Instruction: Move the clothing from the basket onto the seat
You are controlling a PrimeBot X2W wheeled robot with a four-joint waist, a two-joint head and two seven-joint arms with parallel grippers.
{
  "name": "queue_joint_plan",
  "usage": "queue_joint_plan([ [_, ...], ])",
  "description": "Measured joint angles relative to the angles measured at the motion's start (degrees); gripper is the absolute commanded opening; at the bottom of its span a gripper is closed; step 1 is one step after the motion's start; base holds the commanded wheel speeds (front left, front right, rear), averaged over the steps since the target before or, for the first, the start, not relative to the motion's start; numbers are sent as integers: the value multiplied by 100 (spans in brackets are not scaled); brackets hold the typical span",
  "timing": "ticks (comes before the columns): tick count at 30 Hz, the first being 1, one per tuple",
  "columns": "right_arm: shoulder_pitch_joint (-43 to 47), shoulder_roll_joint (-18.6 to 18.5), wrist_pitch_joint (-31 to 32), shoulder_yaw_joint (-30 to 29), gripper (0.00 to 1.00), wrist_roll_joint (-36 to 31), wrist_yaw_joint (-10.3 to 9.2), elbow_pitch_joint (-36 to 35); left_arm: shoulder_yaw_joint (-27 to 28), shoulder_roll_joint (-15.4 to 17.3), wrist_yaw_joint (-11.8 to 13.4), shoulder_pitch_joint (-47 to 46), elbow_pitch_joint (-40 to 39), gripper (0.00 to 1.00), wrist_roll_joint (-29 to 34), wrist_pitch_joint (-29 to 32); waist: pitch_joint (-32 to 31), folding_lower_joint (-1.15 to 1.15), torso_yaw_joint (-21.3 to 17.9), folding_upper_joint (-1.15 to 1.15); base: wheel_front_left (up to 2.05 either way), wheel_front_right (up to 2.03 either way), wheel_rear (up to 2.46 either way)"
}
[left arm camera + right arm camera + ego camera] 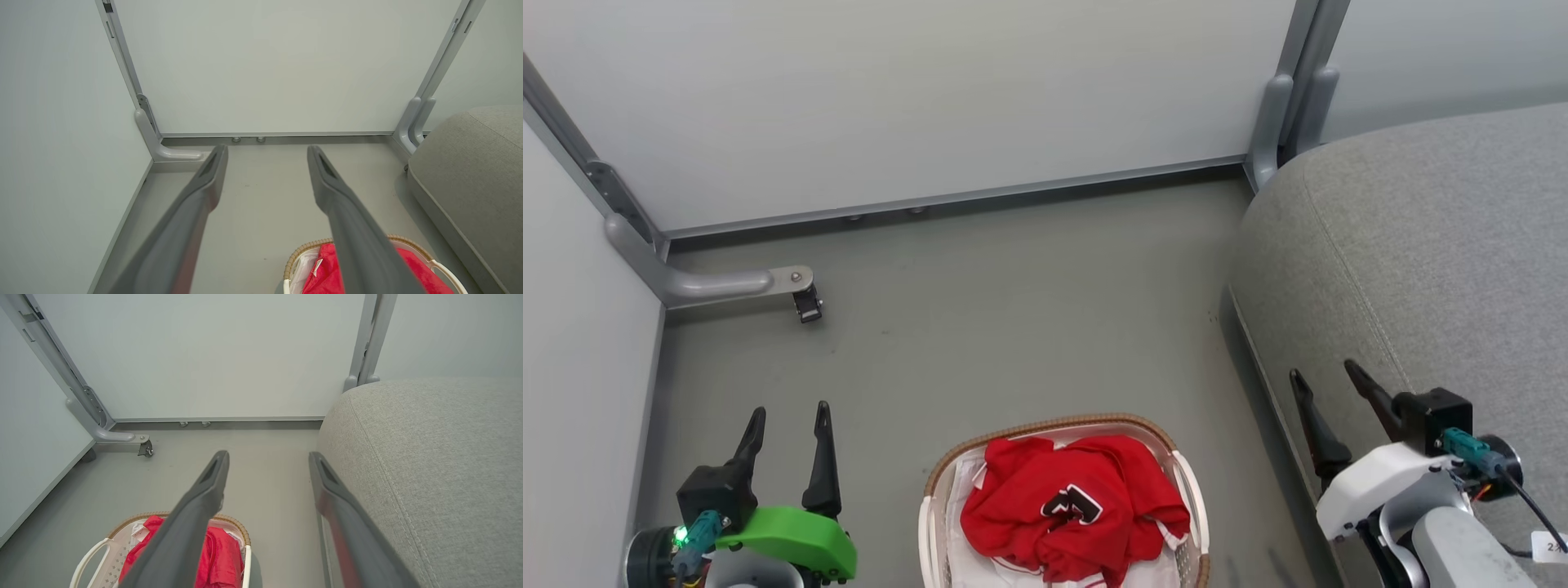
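Observation:
Red clothing (1078, 505) with a black-and-white logo lies crumpled in the white basket (1186, 478) with a brown woven rim, on the floor at the bottom centre of the head view. The grey seat (1421, 261) fills the right side. My left gripper (791, 418) hangs open to the left of the basket, nothing between its fingers. My right gripper (1327, 379) stands open over the seat's front edge, to the right of the basket. The left wrist view shows the clothing (322, 273), the basket (302, 253) and the seat (470, 171); the right wrist view shows the clothing (220, 555), the basket (122, 528) and the seat (429, 465).
Pale partition panels (931, 106) close off the back and the left side. A grey metal foot with a small caster (807, 304) juts onto the floor at the back left. Another grey post (1270, 122) stands at the seat's back corner. Grey floor (1013, 327) lies between basket and panels.

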Motion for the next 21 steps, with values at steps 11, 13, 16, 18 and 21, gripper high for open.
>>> queue_joint_plan([
  [11,-554,-60,-121,-11,100,-437,1,-352,-369,-125,-104,-550,185,100,265,-122,688,0,-129,0,0,0,0],
  [13,-640,-59,-142,-24,100,-513,1,-394,-494,-136,-116,-676,315,100,286,-129,847,0,-166,0,0,0,0],
  [16,-756,-49,-168,-45,100,-634,1,-446,-766,-136,-157,-855,545,100,212,-171,1094,0,-238,0,0,0,0],
  [18,-838,-43,-186,-49,100,-703,1,-482,-958,-143,-165,-1022,701,100,176,-181,1271,0,-300,0,0,0,0],
  [21,-945,-31,-218,-7,100,-824,2,-532,-1200,-145,-181,-1239,859,100,223,-208,1517,0,-402,0,0,0,0],
])
